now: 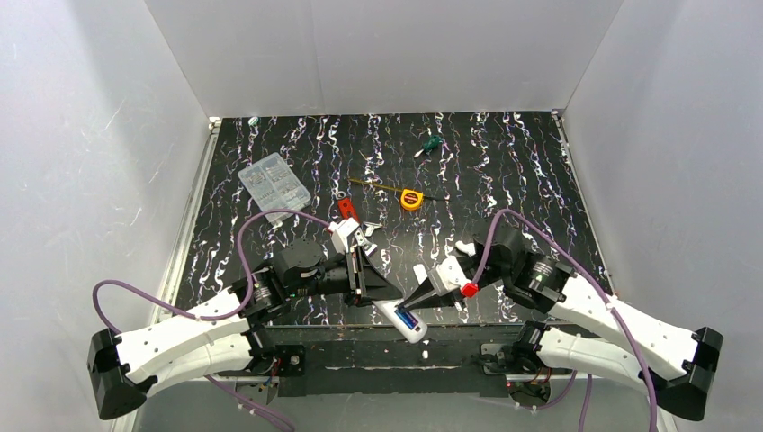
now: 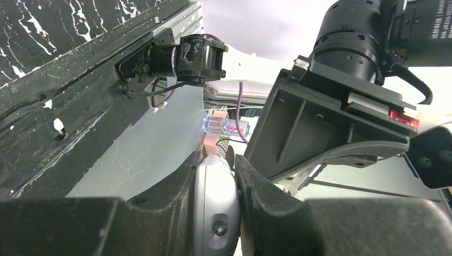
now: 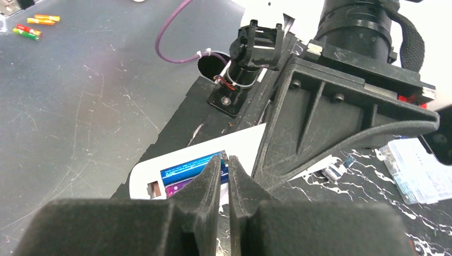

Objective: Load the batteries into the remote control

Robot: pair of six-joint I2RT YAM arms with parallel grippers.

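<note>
step: likely seating battery (image 3: 186, 167) in remote (image 3: 242, 146) | left gripper (image 2: 216, 178) clamped on remote | right gripper (image 3: 225, 160) near-closed, gripping nothing, tips at battery | next: you press it flat, gently

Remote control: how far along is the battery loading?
Done: a blue battery and a purple battery lie in the remote control's open compartment. In hand: the left claw clamps the remote; the right claw's closed tips sit at the blue battery's end. Left: final seating; the cover lies on the table.
</note>
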